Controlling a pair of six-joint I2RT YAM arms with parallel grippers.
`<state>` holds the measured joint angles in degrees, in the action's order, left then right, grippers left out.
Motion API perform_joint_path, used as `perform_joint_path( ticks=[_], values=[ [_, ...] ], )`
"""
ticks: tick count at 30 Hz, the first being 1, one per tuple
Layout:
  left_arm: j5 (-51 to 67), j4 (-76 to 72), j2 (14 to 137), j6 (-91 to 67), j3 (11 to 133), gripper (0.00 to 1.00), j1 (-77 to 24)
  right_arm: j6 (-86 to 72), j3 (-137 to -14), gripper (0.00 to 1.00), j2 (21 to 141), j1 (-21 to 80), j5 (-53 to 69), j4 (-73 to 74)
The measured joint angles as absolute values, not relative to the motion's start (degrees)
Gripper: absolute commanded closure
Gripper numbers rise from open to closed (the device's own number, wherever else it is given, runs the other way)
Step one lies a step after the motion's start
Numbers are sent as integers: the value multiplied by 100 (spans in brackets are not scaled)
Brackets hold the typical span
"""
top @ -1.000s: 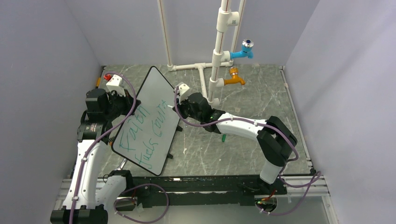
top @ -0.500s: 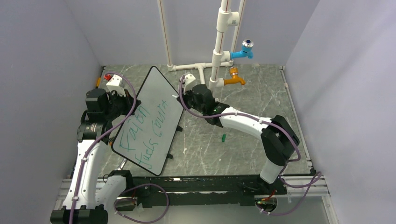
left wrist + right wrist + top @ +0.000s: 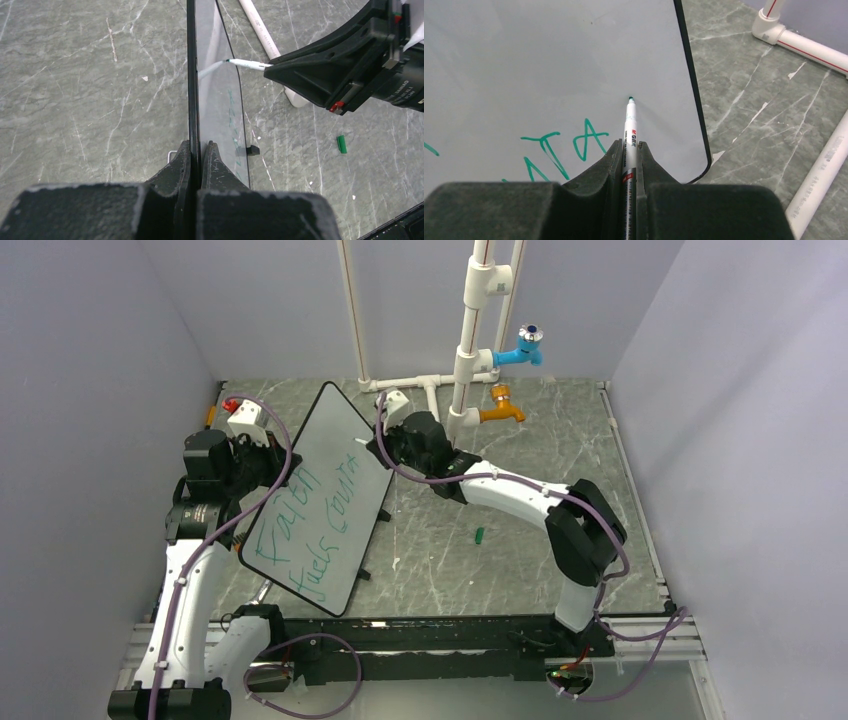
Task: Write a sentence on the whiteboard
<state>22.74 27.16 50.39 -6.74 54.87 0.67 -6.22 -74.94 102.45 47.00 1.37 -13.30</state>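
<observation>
The whiteboard [image 3: 322, 455] stands tilted on its edge at the left of the table. My left gripper [image 3: 268, 462] is shut on its left rim. In the left wrist view the fingers [image 3: 215, 162] pinch the thin black rim [image 3: 191, 75] edge-on. The sentence [image 3: 305, 515] runs in two lines of green handwriting. Its last letters [image 3: 559, 147] show in the right wrist view. My right gripper [image 3: 629, 146] is shut on a white green-tipped marker [image 3: 630, 125]. The marker's tip is at the board's bare far right part, past the last letter. I cannot tell whether it touches.
A white pipe frame [image 3: 465, 360] with a blue tap [image 3: 525, 345] and an orange tap [image 3: 500, 412] stands behind the board. A small green cap [image 3: 479, 534] lies on the marbled table [image 3: 498, 523]. Grey walls close in on three sides.
My right gripper has carried the marker farther back along the board, towards its far corner. The left arm and the whiteboard have not moved.
</observation>
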Motion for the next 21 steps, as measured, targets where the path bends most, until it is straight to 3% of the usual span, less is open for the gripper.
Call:
perform_joint_path(
  ticks=[21],
  values=[
    [2257,2722,5033,-672,5483,100,67,-626,-7159,100,10154,4652,797,-1431]
  ],
)
